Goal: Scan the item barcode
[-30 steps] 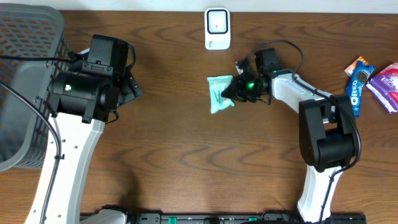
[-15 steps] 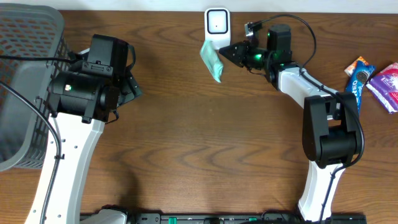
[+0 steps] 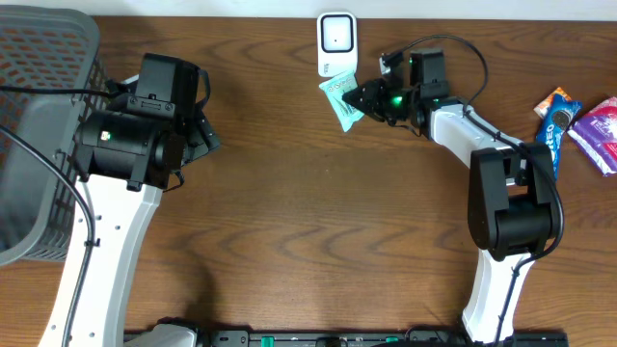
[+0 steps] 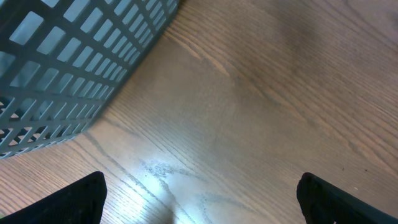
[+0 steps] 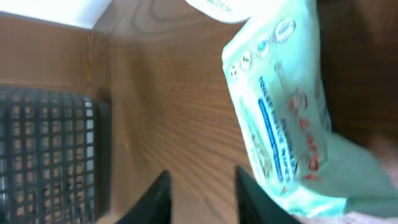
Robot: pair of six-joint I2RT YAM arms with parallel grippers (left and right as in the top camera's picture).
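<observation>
Right gripper (image 3: 361, 96) meets the packet (image 3: 340, 100), just under the scanner (image 3: 336, 39). Left gripper (image 4: 202, 199) gapes wide, empty.

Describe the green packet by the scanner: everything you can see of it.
The packet is a small mint-green pouch of soft, glossy plastic film. The right wrist view shows a blue band of print, red lettering and a row of small round icons on its face. It sits tilted, its upper corner at the lower edge of the white scanner. The right gripper meets its right side; whether the gripper actually clamps it cannot be told.
</observation>
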